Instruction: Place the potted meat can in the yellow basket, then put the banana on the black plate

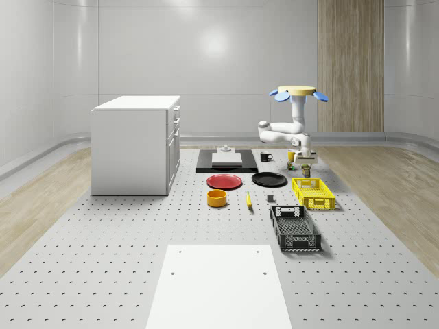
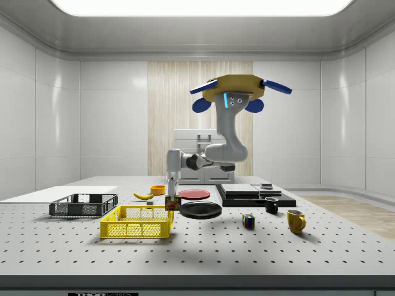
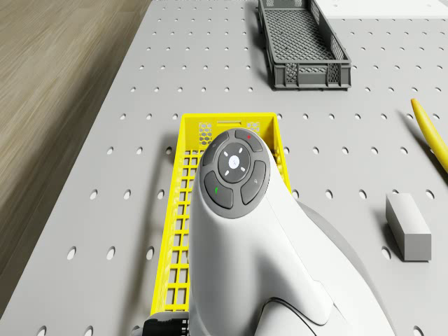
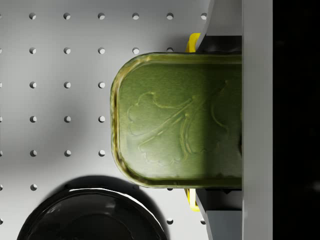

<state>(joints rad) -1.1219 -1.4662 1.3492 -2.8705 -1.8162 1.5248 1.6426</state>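
Note:
The drone (image 1: 297, 91) hovers over the table's far right part, its arm bent down. The gripper (image 1: 305, 158) is shut on the potted meat can (image 1: 306, 168), just beyond the far end of the yellow basket (image 1: 313, 192). In the wrist view the can's green lid (image 4: 180, 120) lies between the two fingers (image 4: 225, 20), which touch its sides. In the side view the can (image 2: 173, 201) is held up off the table, between the yellow basket (image 2: 137, 222) and the black plate (image 2: 200, 209). The banana (image 1: 249, 200) lies left of the basket, in front of the black plate (image 1: 269, 179).
A dark basket (image 1: 295, 227) sits in front of the yellow one. A red plate (image 1: 224, 181) and an orange bowl (image 1: 217, 198) lie left of the banana. A grey block (image 3: 408, 227), two mugs (image 2: 295, 220) and a cube (image 2: 249, 221) are nearby. A white cabinet (image 1: 137, 144) stands at left.

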